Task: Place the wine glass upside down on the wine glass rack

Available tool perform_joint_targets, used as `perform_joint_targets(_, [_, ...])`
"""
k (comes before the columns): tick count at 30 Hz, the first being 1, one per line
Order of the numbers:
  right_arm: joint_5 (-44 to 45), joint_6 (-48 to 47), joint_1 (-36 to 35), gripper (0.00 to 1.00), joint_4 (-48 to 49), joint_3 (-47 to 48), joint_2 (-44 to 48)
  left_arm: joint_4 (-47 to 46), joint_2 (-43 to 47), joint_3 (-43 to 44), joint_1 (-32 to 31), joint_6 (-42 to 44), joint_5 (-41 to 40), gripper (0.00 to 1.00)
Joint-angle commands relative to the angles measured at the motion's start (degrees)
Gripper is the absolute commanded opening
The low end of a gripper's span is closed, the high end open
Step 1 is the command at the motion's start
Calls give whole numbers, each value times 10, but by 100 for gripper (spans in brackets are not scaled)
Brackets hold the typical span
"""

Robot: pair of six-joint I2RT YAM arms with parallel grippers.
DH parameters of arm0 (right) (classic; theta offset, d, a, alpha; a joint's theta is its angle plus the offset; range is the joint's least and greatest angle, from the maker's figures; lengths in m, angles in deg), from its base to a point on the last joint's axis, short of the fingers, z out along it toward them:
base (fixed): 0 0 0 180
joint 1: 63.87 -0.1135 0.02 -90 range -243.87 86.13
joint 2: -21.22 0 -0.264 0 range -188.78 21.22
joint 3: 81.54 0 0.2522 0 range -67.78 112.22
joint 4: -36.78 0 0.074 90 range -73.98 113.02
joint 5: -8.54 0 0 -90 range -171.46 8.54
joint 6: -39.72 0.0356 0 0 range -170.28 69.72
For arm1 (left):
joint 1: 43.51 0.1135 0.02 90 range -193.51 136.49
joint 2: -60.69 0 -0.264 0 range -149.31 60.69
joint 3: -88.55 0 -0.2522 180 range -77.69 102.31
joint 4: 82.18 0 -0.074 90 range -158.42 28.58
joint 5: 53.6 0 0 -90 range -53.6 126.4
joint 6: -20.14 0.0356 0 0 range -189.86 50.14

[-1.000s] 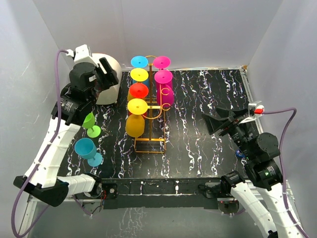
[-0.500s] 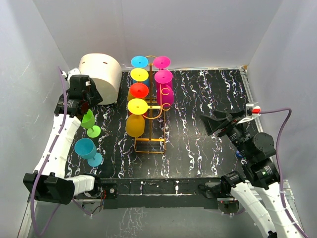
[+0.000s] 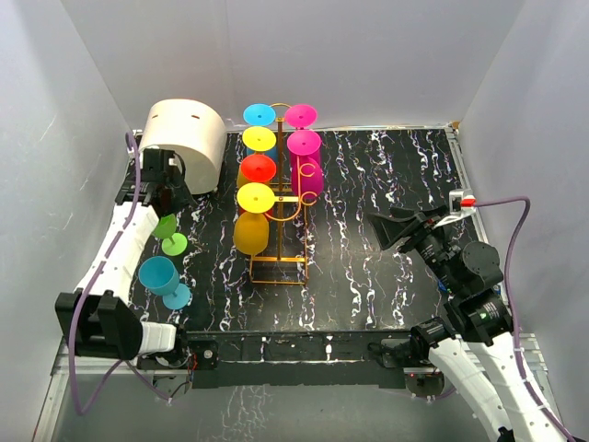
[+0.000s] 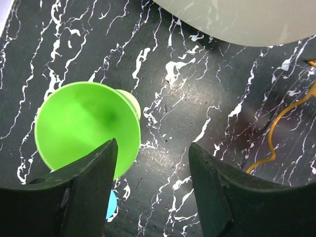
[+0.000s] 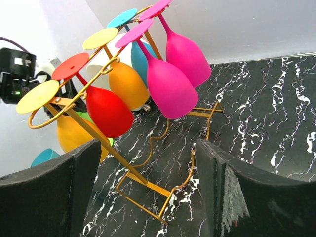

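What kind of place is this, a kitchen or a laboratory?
Probably a robot test booth: plain white walls enclose a black table, two robot arms stand at its edge, a rack holds coloured glasses.

This is a robot test booth in a lab: plain white panels (image 3: 368, 64) box in a black marbled worktop (image 3: 368, 267) on three sides. Two white arms (image 3: 110, 258) are bolted to a metal rail (image 3: 304, 354) at its near edge, trailing purple cables (image 3: 504, 199). The worktop carries a wire rack (image 3: 287, 204) of toy-coloured glasses (image 3: 250, 230).
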Motion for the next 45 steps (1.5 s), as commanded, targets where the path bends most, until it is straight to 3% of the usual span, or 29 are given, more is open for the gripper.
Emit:
perform_joint_targets(1, [2,5,0,75,24,5,5,-27,-28,13,23,12,30,56])
perform_joint_targets(6, [17,-1,0,75,12,2,19,-34,-69,17,48,11,46,44])
perform_joint_targets(17, [24,-1,0,75,13,0,20,-11,-55,20,51,30,48,1])
perform_joint_targets(25, [26,6,0,75,12,6,17,5,-42,27,51,49,47,0])
perform_joint_targets(32, [31,31,0,75,17,-3,10,33,19,71,51,47,76,0])
perform_joint_targets(40, [42,116,0,74,46,-18,-18,45,77,140,51,51,97,0])
perform_joint_targets(45, [27,160,0,74,67,-27,-25,11,108,178,50,60,155,0])
